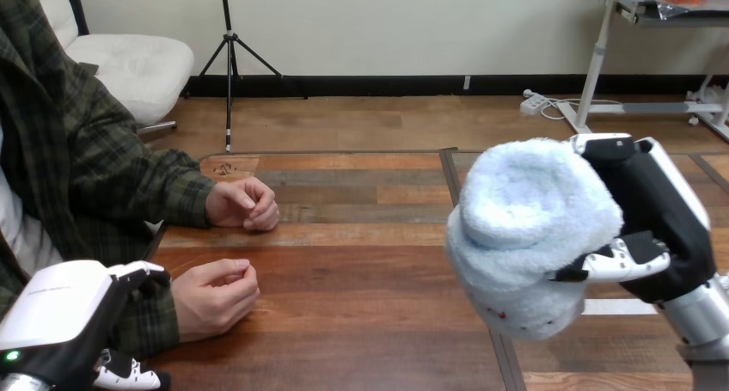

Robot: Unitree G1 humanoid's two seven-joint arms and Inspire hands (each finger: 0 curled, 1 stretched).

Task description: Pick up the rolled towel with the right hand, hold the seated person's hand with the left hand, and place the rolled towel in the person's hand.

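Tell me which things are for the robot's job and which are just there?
For the job: rolled towel, gripped in the right hand; left hand, by the person's lower hand, probably the one getting the towel.
Just there: the person's upper hand, resting on the table.

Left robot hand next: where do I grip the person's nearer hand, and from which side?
Probably the wrist, from the view's left, where the left robot hand is: the person's nearer hand lies curled on the table, palm closed.
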